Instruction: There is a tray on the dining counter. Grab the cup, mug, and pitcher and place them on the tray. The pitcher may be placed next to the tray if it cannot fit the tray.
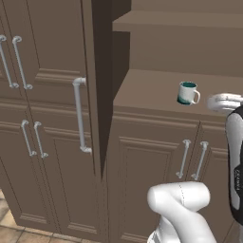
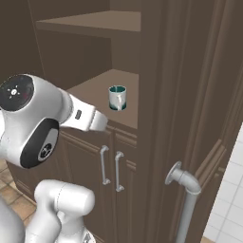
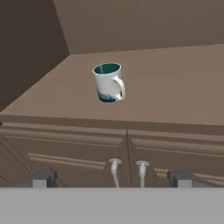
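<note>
One small white mug with a teal inside and white loop handle [image 3: 108, 82] stands upright, mouth up, on the brown wooden counter ledge [image 3: 175, 87] in a cabinet recess. In the hand view its handle is on the right. The two-finger gripper [image 3: 112, 177] hangs short of the ledge, fingers wide apart and empty. Below are two cabinet doors with two silver handles [image 3: 114, 168].

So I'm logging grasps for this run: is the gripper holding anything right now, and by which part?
Nothing is held. The gripper is open, short of the teal-and-white mug with a white loop handle, which stands alone on the brown counter.
</note>
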